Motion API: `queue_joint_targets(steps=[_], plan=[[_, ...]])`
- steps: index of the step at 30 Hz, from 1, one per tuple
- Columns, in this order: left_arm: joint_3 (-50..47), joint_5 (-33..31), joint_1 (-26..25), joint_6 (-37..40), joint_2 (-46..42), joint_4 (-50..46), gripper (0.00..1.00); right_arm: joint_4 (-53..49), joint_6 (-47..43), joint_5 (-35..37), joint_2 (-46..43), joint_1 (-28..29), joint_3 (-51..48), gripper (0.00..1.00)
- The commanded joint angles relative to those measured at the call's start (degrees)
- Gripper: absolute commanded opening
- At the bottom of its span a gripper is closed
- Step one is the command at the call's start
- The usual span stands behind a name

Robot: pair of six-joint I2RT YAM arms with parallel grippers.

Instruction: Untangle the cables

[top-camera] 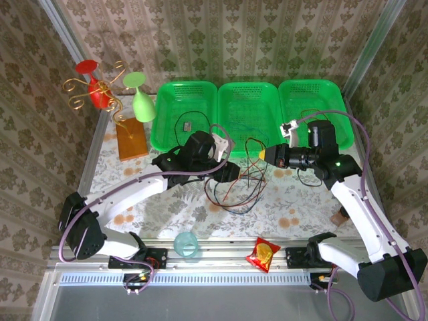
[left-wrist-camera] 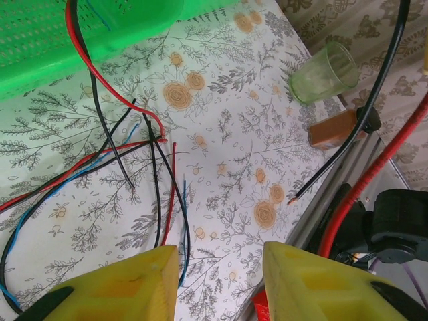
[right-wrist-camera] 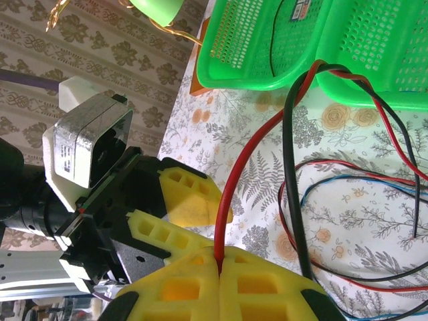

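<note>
Cables (top-camera: 242, 182), thin flexible wires in black, red and dark blue, lie in a loose tangle on the floral-patterned tabletop (top-camera: 301, 197). The tangle sits just in front of the middle one of three green perforated plastic baskets (top-camera: 249, 110), which stand in a row at the far side.

I read the right tool (right-wrist-camera: 219, 266) as pressed together on one red cable (right-wrist-camera: 249, 160). The wire enters the seam between the two yellow fingers and rises from there in an arch toward the basket rims, with a black wire running beside it. In the top view this tool points left, at the right edge of the tangle.

I read the left tool (left-wrist-camera: 221, 261) as spread. Its yellow fingers stand apart above the tabletop with nothing between them. Black, red and blue strands cross on the cloth just beyond its fingertips. One blue and one black strand run down close to one of the fingers; whether they touch it I cannot tell.

A clear green cup (top-camera: 187, 244) and a red snack packet (top-camera: 263, 254) rest at the near edge, well apart from the tangle.
</note>
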Motion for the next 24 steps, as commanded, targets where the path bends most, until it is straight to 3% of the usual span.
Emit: queue_joint_targets(steps=[1, 5, 12, 21, 24], plan=[[2.07, -0.22, -0.41, 1.07, -0.06, -0.41, 0.39, -0.46, 0.34, -3.4, 0.44, -0.31, -0.08, 0.0], [1.43, 3.58, -0.47, 0.38, 0.0, 3.48, 0.48, -0.41, 0.58, -4.31, 0.79, -0.34, -0.45, 0.0], [-4.06, 9.65, 1.25, -6.03, -3.35, 15.24, 0.52, 0.43, 1.04, -4.12, 1.12, -0.6, -1.08, 0.0], [-0.17, 10.26, -0.02, -5.09, -0.19, 13.07, 0.53, 3.01, 3.3, -5.76, 1.76, -0.5, -1.49, 0.0], [2.83, 10.03, -0.97, -4.23, 2.63, 11.45, 0.47, 3.46, 3.82, -5.74, 1.49, -0.54, -1.74, 0.0]])
